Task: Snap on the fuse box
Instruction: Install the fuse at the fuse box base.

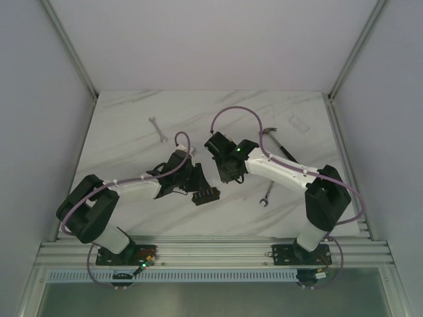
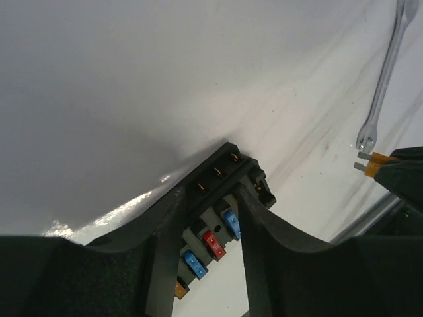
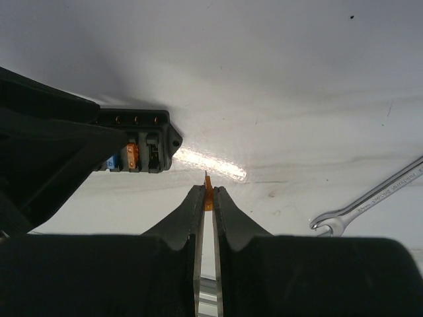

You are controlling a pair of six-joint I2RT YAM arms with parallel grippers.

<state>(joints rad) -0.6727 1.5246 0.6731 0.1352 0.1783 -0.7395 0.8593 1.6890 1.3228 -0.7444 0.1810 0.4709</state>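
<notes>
The fuse box [image 1: 205, 195] is a small black block lying on the white table between the two arms. Its blue, red and orange fuses show in the left wrist view, where the fuse box [image 2: 218, 221] lies beyond my left gripper's [image 2: 210, 198] open fingers. In the right wrist view the fuse box [image 3: 135, 142] lies up and to the left of my right gripper [image 3: 207, 191]. That gripper is shut on a tiny orange fuse [image 3: 209, 195], prongs pointing forward, a short way from the box. The held fuse [image 2: 375, 162] also shows at the right of the left wrist view.
A silver wrench [image 1: 266, 195] lies just right of the right gripper [image 1: 228, 175]. Another wrench [image 1: 157, 129] lies at the back left. A black-handled tool [image 1: 281, 146] and a small clear plastic piece [image 1: 301, 123] sit at the back right.
</notes>
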